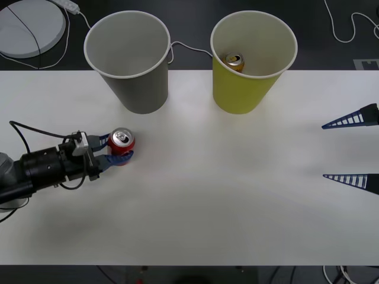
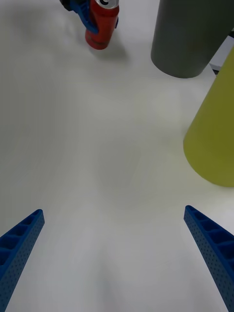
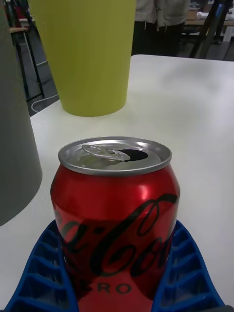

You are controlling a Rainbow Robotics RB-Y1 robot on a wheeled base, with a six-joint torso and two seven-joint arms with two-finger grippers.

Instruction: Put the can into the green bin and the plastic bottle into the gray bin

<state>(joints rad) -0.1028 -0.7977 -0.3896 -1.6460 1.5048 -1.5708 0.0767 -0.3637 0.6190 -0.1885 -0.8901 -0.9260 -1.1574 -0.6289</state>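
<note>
Jaws of left gripper (image 1: 111,149) clamp can (image 1: 121,145) upright, table (image 1: 237,189) centre open.

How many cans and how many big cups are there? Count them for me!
Cans: 2, the red can between the left gripper's fingers, and a gold can inside the green bin.
Big cup-shaped bins: 2, the green bin and the gray bin.
Total: 4.
The right gripper waits open at the table's right.
</note>
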